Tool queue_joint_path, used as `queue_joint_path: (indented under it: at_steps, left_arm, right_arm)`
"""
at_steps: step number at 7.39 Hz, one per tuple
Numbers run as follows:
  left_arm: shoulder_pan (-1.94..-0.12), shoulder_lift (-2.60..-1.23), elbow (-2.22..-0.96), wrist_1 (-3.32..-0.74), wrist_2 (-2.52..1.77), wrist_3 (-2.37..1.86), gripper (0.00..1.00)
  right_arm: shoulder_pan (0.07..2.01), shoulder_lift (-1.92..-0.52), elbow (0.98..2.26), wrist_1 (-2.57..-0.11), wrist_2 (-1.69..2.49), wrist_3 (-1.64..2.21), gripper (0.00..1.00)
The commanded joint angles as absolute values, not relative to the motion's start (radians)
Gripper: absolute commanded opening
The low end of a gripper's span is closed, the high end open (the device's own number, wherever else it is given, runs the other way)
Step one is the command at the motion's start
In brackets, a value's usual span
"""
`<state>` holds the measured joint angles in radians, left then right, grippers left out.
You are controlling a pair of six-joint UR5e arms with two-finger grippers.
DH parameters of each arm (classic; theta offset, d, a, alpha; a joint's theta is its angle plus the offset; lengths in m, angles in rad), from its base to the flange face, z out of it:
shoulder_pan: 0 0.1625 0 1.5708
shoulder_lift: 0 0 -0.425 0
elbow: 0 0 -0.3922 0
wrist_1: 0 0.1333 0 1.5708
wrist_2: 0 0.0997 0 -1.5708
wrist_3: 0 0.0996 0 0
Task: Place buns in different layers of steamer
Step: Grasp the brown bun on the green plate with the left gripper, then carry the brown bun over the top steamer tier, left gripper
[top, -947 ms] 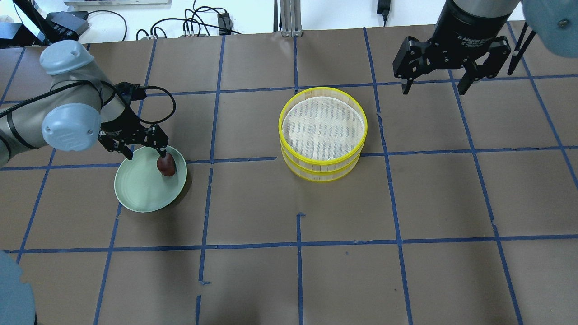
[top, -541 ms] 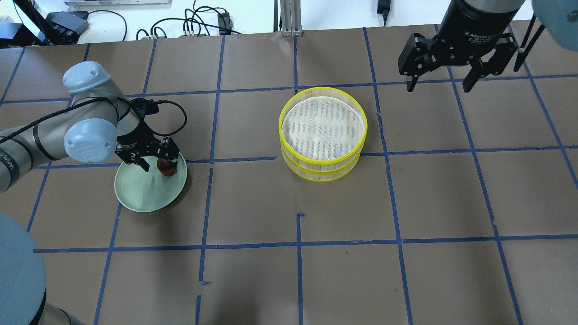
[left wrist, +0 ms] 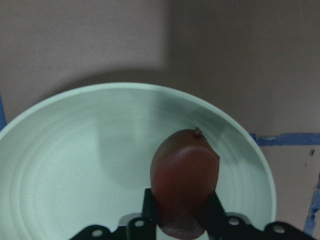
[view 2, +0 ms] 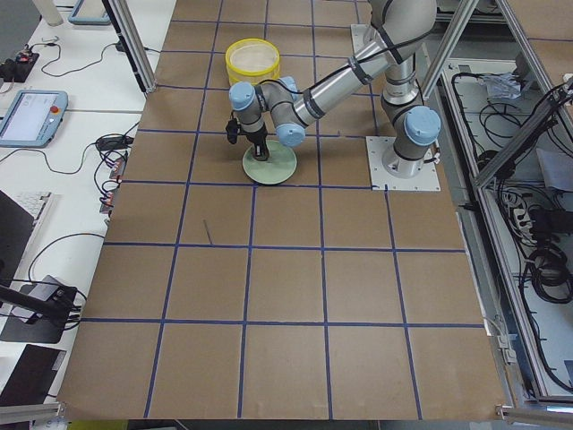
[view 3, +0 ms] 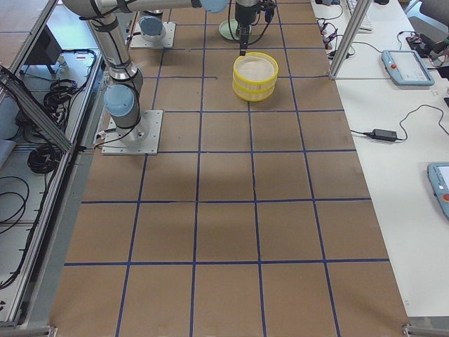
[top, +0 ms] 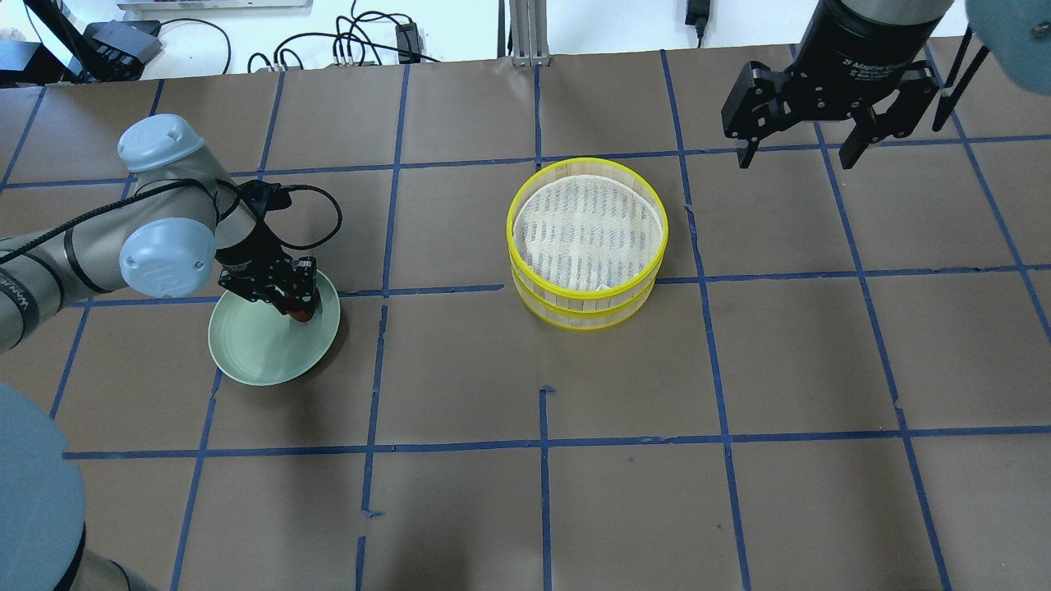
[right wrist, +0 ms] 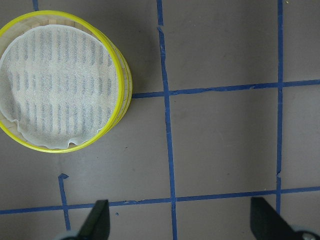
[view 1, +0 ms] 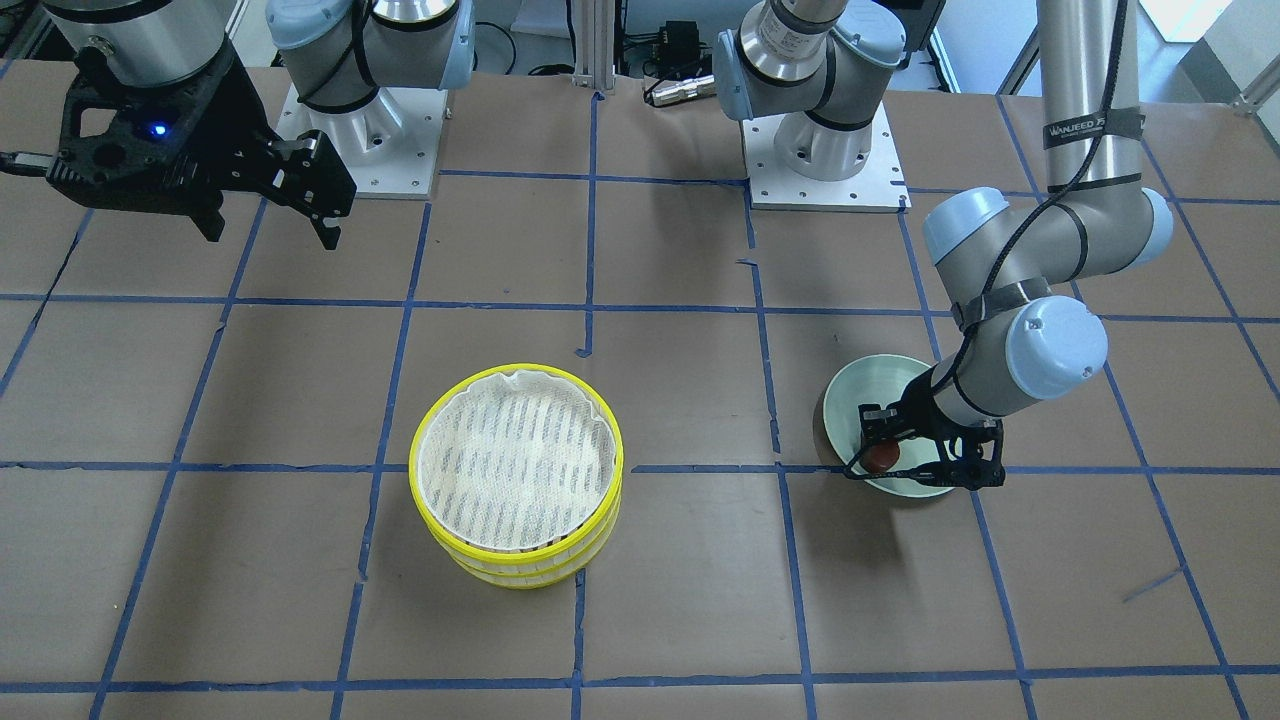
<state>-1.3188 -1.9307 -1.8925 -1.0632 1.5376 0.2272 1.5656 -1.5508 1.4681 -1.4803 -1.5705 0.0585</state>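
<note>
- The table [top: 739,369], brown paper with a blue tape grid, carried everything I was working with.
- The two steamer tiers [top: 585,308] stood stacked near the middle. The top cloth was bare, and I couldn't see into the lower tier.
- The right gripper [top: 795,156] hung released, high beyond the steamer and well apart from it.
- The pale green plate [top: 246,353] sat well apart from the steamer, on my left side.
- The left gripper [left wrist: 181,215] was clenched on the reddish-brown bun [left wrist: 184,170], over the plate's steamer-side edge.
- I saw no white bun anywhere. By my reckoning, this bun's carry and drop remained.
- Readable print: "2F Adaptive" on the right gripper, "WANJEED" on the left arm's strap [view 1: 1078,128].
</note>
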Motion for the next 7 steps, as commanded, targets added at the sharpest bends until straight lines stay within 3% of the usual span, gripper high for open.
queue_joint_path:
  at_steps: [1,4,7]
  left_arm:
    - [-1.331,-1.864,-1.865,-1.075,1.542,0.225,0.0]
    - [-1.521,-1.807,-1.688,-1.222,1.499,-0.033,0.0]
    - [-1.74,-1.818,-1.606,-1.198,1.326,-0.387,0.01]
  right_arm:
    - [1.566,-1.551,1.468,-1.48,-1.562,0.06,1.0]
    - [1.563,-1.552,1.468,-1.477,-1.559,0.052,1.0]
    - [1.566,-1.554,1.473,-1.476,-1.559,0.051,1.0]
